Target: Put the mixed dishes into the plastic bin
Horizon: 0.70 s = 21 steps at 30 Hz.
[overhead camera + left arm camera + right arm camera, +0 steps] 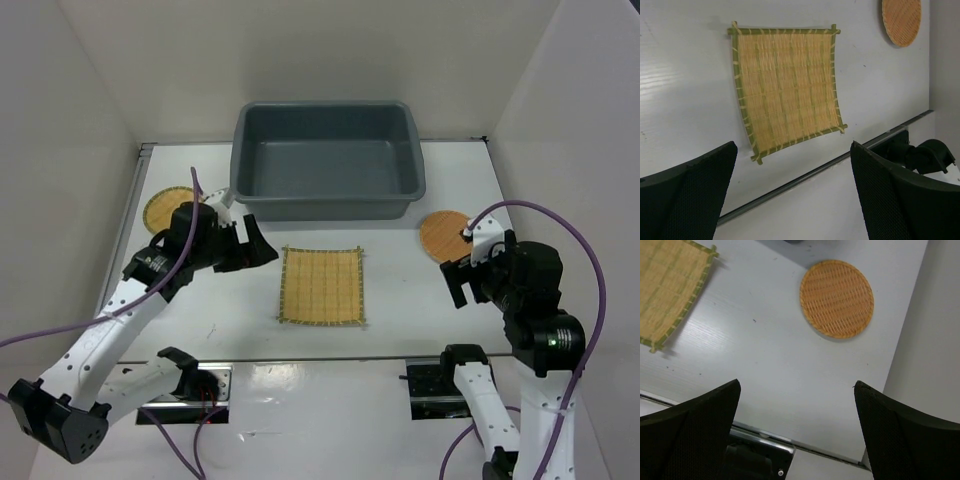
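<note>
Top external view: the bin sits at the middle of the counter's far edge, long side facing the arms. The square mat lies flat at the counter's centre, just nearer than the bin and apart from it. The tan disc lies by the left edge, near the far left corner, partly covered by the left arm. The orange disc lies by the right edge, beside the bin's near right corner, with the right arm overlapping its near side.

The left gripper hangs between the tan disc and the mat, pointing toward the mat's far left corner. The right gripper hangs just nearer than the orange disc.

Left wrist view: the left gripper has its two black fingers spread wide with nothing between them. The mat lies beyond them on the white surface, and the orange disc shows at the top right.

Right wrist view: the right gripper also has its fingers spread wide and holds nothing. The orange disc lies flat ahead of them near the side wall, not touched. A corner of the mat shows at the upper left, well apart from the disc.
</note>
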{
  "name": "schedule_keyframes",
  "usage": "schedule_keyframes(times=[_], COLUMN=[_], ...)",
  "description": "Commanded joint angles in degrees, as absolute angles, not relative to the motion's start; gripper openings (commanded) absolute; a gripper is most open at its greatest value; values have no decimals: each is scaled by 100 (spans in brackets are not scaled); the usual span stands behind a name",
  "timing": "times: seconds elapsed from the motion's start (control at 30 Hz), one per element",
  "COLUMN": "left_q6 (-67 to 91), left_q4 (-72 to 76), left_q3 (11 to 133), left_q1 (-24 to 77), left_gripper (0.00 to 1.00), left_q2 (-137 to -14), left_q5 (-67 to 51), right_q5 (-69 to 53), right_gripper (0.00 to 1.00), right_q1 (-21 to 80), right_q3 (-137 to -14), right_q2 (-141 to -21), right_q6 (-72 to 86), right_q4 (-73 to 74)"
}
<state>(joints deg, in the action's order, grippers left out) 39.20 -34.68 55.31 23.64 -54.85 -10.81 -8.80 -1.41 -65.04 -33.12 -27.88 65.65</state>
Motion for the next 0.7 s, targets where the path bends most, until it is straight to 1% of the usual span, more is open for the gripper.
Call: schedule_keyframes(times=[0.0,0.03,0.07,0.1,0.13,0.2,0.23,0.27,0.33,0.4,0.5,0.53,0.57,0.63,0.67], left_q6=[4349,4351,4264,4123,4070,3903,3850,3797,3797,3797,3999,4069,4139,4218,4306], left_q4=[-2883,-2883,-2935,-3005,-3067,-3225,-3286,-3348,-3270,-2946,-2541,-2488,-2400,-2286,-2137], left_q3=[5467,5467,5467,5467,5580,5686,5747,5809,5810,5618,5353,5205,5125,4932,4678], left_q1=[2426,2426,2426,2426,2426,2426,2426,2426,2426,2426,2426,2426,2426,2374,2373], left_gripper=[100,100,100,100,100,100,100,100,100,100,100,100,100,100,100], left_q2=[-5598,-5651,-5791,-5888,-6002,-6449,-6634,-6975,-7224,-7374,-7559,-7637,-7638,-7638,-7568], left_q5=[-1336,-1336,-1275,-1274,-1274,-1335,-1336,-1519,-1722,-2019,-2188,-2241,-2241,-2293,-2372], right_q5=[-1825,-2107,-2362,-2425,-2548,-3222,-3339,-3140,-3207,-3688,-4471,-4970,-5218,-5361,-5431], right_gripper=[98,98,98,98,98,98,98,98,98,98,98,98,98,98,98], right_q1=[-53,-53,-53,-53,-53,17,18,18,18,18,18,18,18,96,97], right_q3=[-6978,-6979,-6979,-6979,-6979,-7049,-7153,-7206,-7408,-7409,-6612,-5913,-5550,-4985,-4783], right_q2=[-3243,-3182,-3182,-3277,-3748,-4522,-4900,-5452,-5764,-6046,-6169,-6118,-6065,-5871,-5932], right_q6=[-2995,-2997,-2780,-2308,-2164,-2170,-2171,-1971,-1548,-1154,-108,243,855,1465,2094], right_q4=[6258,6180,5744,5539,5450,5668,5730,5530,5432,5274,5090,4802,4581,3939,3711])
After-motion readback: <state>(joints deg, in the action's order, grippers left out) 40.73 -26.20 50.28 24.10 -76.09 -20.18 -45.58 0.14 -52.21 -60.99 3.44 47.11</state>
